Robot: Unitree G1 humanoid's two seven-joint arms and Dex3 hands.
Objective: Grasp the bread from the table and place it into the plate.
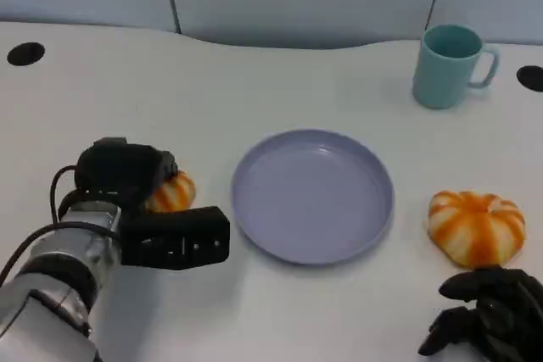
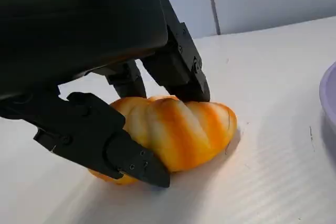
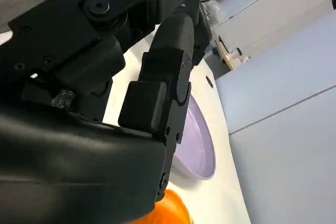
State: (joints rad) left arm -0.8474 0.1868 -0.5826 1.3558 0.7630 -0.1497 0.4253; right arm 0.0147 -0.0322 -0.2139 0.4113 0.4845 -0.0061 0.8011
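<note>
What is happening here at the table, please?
The robot's left hand has its fingers around a bread roll that lies on the white table, left of the purple plate. The plate holds nothing yet. The right hand rests near a second, rounder bread on the plate's other side. A teal mug stands farther back.

white table (image 1: 254, 82), plate (image 1: 263, 209), mug (image 1: 448, 67), two breads (image 1: 475, 226)
</note>
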